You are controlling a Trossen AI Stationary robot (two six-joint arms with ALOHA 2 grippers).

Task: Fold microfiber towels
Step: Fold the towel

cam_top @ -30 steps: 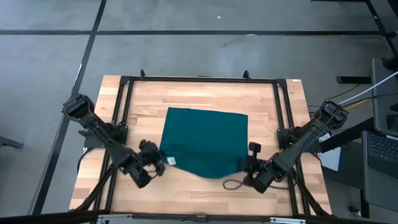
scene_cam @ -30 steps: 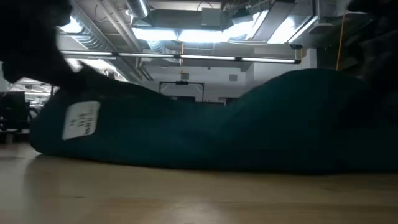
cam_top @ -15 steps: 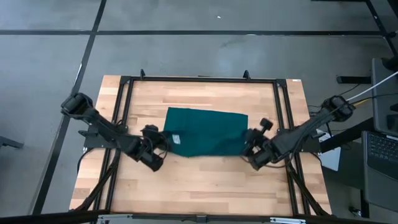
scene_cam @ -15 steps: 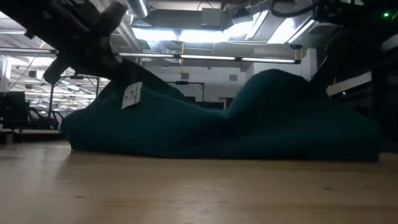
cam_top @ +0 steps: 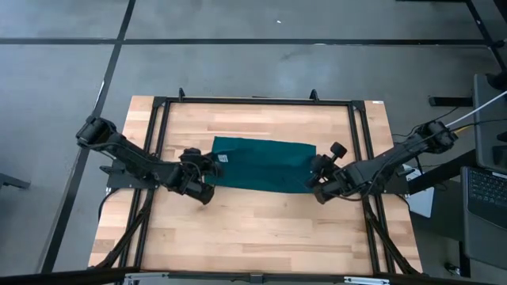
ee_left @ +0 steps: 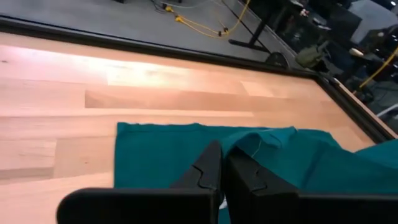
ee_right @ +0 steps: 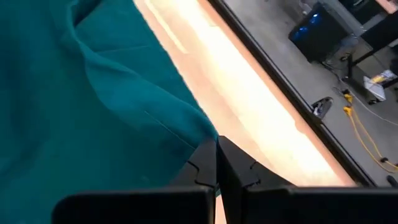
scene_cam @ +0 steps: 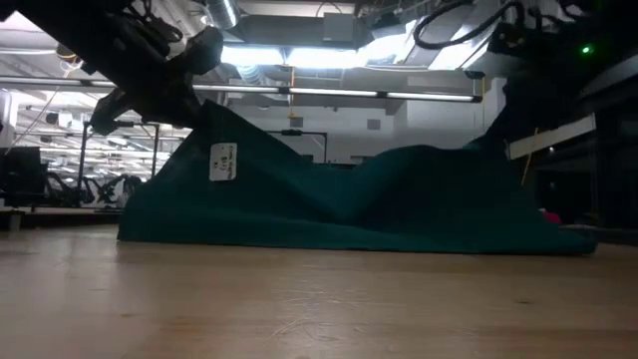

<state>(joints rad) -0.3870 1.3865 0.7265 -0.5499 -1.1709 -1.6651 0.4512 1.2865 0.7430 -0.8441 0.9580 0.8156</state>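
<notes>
The first fold looks to be in hand: the microfiber towel (cam_top: 265,165) lies across the middle of the table (cam_top: 261,229), its far edge flat on the wood and its near edge lifted at both corners. The left gripper (cam_top: 209,167) holds the corner at the towel's 9 o'clock side, fingers pinched tight on the cloth, as the left wrist view shows with the hem bunched just past the tips (ee_left: 219,163). The right gripper (cam_top: 317,176) has the corner at 3 o'clock, its fingers likewise closed on the edge (ee_right: 213,157). From table height the cloth rises to a peak at each held corner and sags between, and the white tag (scene_cam: 222,162) hangs just below the peak at 10 o'clock in that view.

By my reading, the next move calls for both grippers to open now and let the lifted edge drop onto the far one (uneven release would likely skew the fold).

How well the lifted edge lines up with the far edge cannot be judged; the arms cover both corners from above, the fingertips themselves are lost in dark silhouette at table height, and the tag's print is too small to read
</notes>
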